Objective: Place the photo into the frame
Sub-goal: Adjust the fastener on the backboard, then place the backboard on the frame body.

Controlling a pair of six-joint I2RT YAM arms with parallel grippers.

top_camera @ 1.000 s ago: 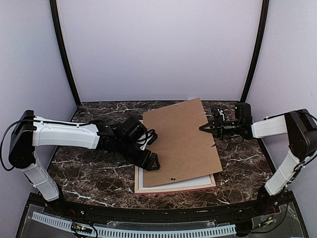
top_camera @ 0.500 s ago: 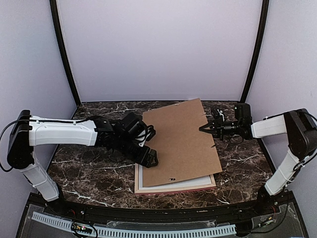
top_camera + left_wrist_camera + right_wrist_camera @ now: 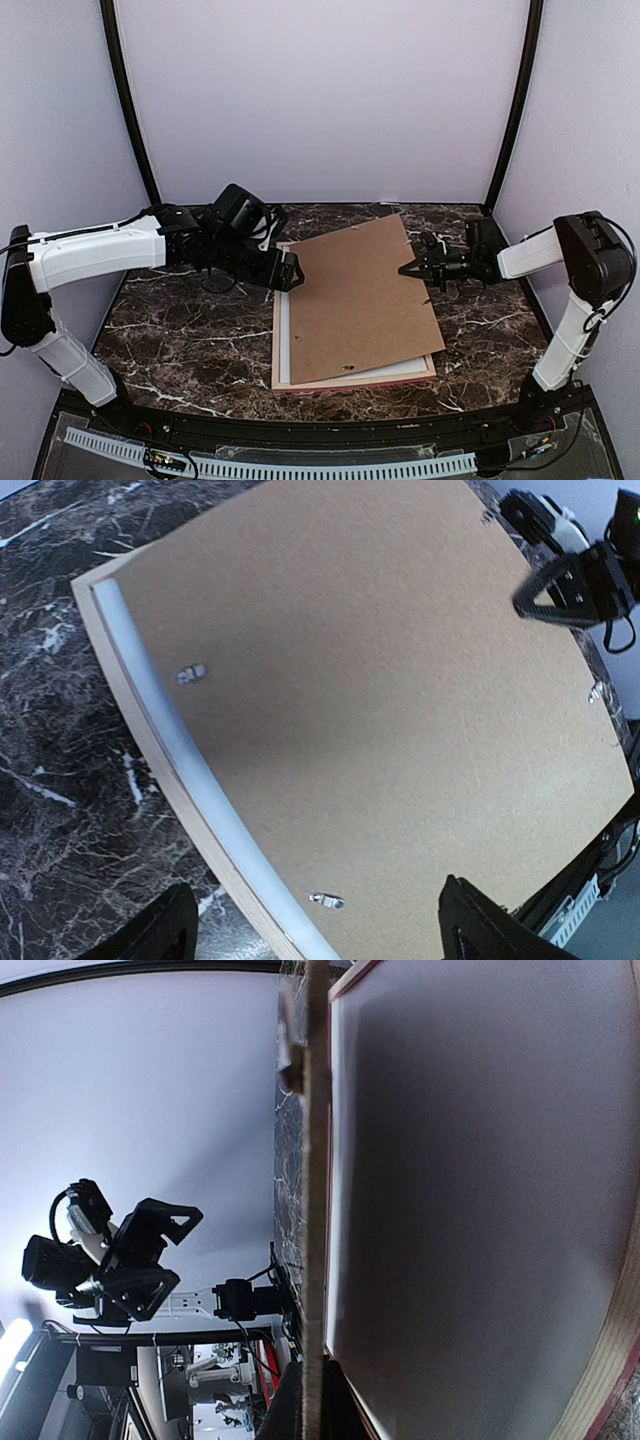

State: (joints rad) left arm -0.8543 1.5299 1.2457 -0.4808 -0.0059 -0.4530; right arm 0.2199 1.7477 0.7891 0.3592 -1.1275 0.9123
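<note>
Frame (image 3: 350, 383) flat under tilted backing board (image 3: 360, 300); right gripper (image 3: 408, 270) clamped on its edge; left gripper (image 3: 288, 272) apart.

**Soft, even light; wrist views warped**

Bright, diffuse light falls from above, without glare. The raised backing board (image 3: 355, 295) left of the right gripper (image 3: 404, 270) shades the photo (image 3: 480, 1190) beneath it to grey. Pinched in that gripper, the board's near edge blurs. Ahead of the left gripper (image 3: 316, 930), straight edges bow; its fingertips (image 3: 160, 935) look soft and dark.
</note>
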